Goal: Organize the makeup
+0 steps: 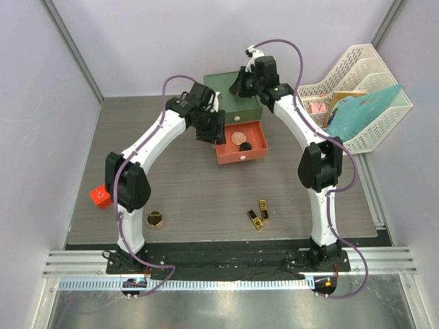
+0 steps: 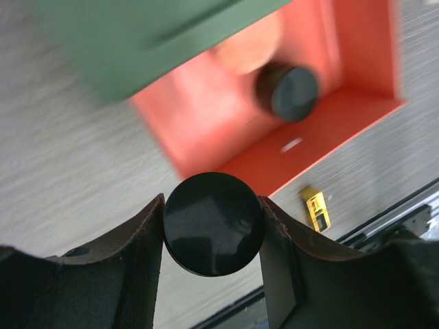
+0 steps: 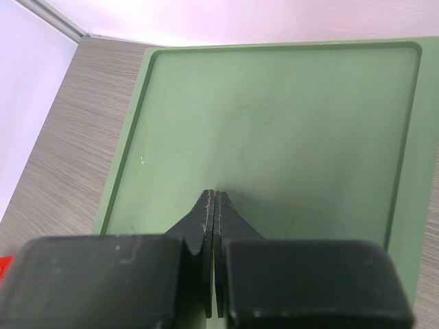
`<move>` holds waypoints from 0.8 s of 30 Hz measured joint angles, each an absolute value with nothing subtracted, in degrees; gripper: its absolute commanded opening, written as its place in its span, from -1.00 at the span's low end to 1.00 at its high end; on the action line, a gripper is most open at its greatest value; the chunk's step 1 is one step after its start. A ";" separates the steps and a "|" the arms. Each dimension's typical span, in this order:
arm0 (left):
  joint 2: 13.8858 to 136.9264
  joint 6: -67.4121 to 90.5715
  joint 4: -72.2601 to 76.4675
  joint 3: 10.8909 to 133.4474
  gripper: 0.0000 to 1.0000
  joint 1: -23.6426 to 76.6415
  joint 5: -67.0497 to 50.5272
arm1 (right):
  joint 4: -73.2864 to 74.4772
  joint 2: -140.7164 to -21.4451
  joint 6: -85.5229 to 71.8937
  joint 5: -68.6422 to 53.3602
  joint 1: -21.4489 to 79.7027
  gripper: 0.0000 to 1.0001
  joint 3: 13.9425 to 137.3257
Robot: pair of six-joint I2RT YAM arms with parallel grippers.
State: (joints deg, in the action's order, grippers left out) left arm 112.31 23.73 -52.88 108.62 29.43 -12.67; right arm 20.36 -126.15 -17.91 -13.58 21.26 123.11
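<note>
Black-capped cosmetic (image 2: 213, 223) inside left hand (image 2: 211, 202)

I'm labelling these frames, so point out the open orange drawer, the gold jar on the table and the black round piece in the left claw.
Orange drawer (image 1: 254, 155): top external view, its front wall.
Gold jar (image 1: 156, 220): top external view, its top.
Black round piece (image 2: 213, 223): left wrist view, middle of its face.

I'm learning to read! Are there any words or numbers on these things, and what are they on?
Nothing here can be read.
Gold-black lipsticks: markings too small.
Papers in the white basket: too small.
Black cap in the left gripper: no writing.
Green box top: no writing.
</note>
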 measured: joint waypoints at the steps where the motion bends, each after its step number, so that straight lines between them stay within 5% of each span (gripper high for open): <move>1: 112.79 23.77 -52.40 109.71 -0.93 29.91 -12.84 | 20.34 -126.15 -17.96 -13.61 21.23 -0.97 123.11; 5: 117.38 23.59 -52.27 116.79 -0.62 31.42 -13.34 | 20.34 -126.15 -18.02 -13.63 21.23 -0.97 123.09; 6: 118.80 23.57 -52.14 118.45 -0.30 31.77 -13.39 | 20.34 -126.15 -18.02 -13.63 21.23 -0.97 123.09; 9: 121.64 23.51 -52.10 120.66 0.25 32.71 -13.89 | 20.03 -126.15 -18.15 -13.52 21.23 -0.97 123.04; 12: 122.19 23.35 -52.10 120.99 0.51 34.15 -13.98 | 19.84 -126.15 -18.22 -13.56 21.23 -0.97 122.91; 24: 119.81 21.87 -52.75 119.42 0.61 34.68 -9.54 | 19.73 -126.15 -18.37 -13.63 21.23 -0.97 122.83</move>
